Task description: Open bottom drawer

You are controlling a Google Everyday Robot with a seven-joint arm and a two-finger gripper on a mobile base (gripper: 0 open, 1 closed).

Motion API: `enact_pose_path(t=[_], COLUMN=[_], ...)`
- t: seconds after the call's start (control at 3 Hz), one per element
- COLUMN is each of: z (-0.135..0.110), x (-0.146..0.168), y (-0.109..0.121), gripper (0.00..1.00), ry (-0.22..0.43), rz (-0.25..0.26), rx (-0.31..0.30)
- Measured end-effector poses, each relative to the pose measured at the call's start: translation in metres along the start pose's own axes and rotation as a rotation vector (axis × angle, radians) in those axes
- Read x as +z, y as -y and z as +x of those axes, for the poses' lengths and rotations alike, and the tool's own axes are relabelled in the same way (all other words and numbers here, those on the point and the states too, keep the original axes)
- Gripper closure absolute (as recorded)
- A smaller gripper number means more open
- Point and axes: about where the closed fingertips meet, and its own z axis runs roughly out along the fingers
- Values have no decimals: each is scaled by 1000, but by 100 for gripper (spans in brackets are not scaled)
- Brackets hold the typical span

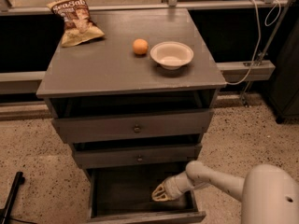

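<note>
- I am looking down on the grey cabinet (107, 73), which is filling most of the view and standing on a speckled floor (32, 143).
- The robot's white arm (219, 181) is reaching in from the lower right and passing over the right side wall of the lowest drawer.
- The bottom drawer (140, 217) is sitting pulled well out at the foot of the cabinet. Its front is lying along the lower edge of the view and its dark inside is showing.
- The top drawer (93, 129) and the middle drawer (103, 158) are stacked above it, each carrying a small round knob at its centre.
- A chip bag (77, 20) is lying at the rear left corner of the cabinet top.
- A pale bowl (172, 55) is sitting upright toward the right of the top, well apart from the bag.
- The gripper (161, 193) is hanging inside the bottom drawer, near its right wall and just behind its front. It is pressed together.
- An orange (140, 46) is resting just left of the bowl, not touching it.
- A pale cable (254, 41) is drooping down the rail to the right of the cabinet.
</note>
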Motion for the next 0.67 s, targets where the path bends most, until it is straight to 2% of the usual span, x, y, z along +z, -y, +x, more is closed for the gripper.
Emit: enact_pose_path(t=[0.33, 0.67], z=[-5, 4], x=[23, 42], y=[9, 18], gripper=[100, 100], ry=[17, 6], rz=[7, 31], rx=[6, 44])
